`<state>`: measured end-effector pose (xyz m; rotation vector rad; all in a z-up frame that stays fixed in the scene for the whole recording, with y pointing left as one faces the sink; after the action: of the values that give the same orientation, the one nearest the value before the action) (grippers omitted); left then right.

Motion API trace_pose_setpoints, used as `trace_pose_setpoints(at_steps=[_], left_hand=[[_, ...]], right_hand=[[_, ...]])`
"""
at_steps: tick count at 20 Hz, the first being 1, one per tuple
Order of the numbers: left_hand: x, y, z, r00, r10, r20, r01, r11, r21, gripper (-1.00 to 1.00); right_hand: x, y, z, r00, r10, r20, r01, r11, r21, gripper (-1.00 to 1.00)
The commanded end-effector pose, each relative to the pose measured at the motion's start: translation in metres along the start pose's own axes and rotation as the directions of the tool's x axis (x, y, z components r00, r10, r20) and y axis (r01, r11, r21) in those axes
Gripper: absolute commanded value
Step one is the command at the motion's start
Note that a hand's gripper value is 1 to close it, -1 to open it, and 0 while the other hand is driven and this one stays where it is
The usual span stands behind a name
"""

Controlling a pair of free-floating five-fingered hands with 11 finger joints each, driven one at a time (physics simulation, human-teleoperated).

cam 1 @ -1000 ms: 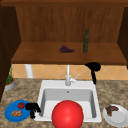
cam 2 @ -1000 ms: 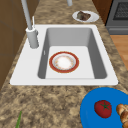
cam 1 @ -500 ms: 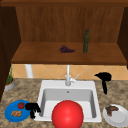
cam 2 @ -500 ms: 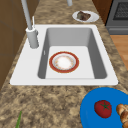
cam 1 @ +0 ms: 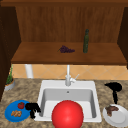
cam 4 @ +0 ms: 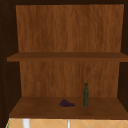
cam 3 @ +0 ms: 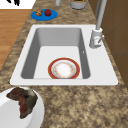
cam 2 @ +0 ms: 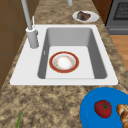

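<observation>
Hovering above the white plate [cam 1: 117, 117] at the right end of the tabletop [cam 2: 50, 102], my right hand [cam 1: 113, 88] is holding nothing, its fingers relaxed and pointing down toward the plate. That plate is round and smooth, and it is carrying one dark brown, ragged chunk of food [cam 3: 22, 100], which is lying toward the plate's left side in the front view. My left hand [cam 1: 32, 107] is hanging at the other end, at the right edge of the blue plate [cam 1: 10, 113], with its fingers drooping loosely and gripping nothing. The blue plate is holding a red tomato [cam 2: 103, 108] with a green stem and, just beside it, a lumpy golden-brown pastry [cam 2: 122, 112].

Between the two plates the white rectangular sink [cam 2: 105, 75] is sitting in the speckled brown stone tabletop. Lying in its basin is a red-rimmed bowl [cam 2: 64, 62] with a pale, grainy inside; from the front it is mostly hidden behind a red ball. A grey metal faucet [cam 2: 32, 37] is standing at the sink's back edge.

On the wooden shelf [cam 4: 37, 110] above, a slim dark green bottle [cam 4: 86, 95] is standing upright, and a small bunch of purple grapes [cam 4: 66, 103] is lying near it. I am reading no label on the bottle.
</observation>
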<state>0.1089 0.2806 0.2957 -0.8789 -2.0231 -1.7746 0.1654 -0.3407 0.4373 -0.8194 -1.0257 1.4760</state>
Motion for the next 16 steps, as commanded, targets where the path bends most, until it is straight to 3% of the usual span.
trace_pose_setpoints(at_steps=[1, 7, 12, 16], left_hand=[[0.000, 0.000, 0.000, 1.0000, 0.000, 0.000, 0.000, 1.0000, 0.000, 0.00], [0.000, 0.000, 0.000, 1.0000, 0.000, 0.000, 0.000, 1.0000, 0.000, 0.00], [0.000, 0.000, 0.000, 1.0000, 0.000, 0.000, 0.000, 1.0000, 0.000, 0.00], [0.000, 0.000, 0.000, 1.0000, 0.000, 0.000, 0.000, 1.0000, 0.000, 0.00]], right_hand=[[-0.018, 0.031, -0.005, 1.000, -0.004, 0.000, 0.004, 1.000, 0.023, -1.00], [-0.035, 0.086, 0.002, 0.996, 0.007, -0.087, -0.005, 1.000, 0.020, -1.00], [-0.020, 0.108, -0.043, 0.987, 0.068, -0.147, -0.049, 0.991, 0.128, -1.00], [-0.028, 0.126, -0.075, 0.987, 0.101, -0.129, -0.074, 0.977, 0.198, -1.00]])
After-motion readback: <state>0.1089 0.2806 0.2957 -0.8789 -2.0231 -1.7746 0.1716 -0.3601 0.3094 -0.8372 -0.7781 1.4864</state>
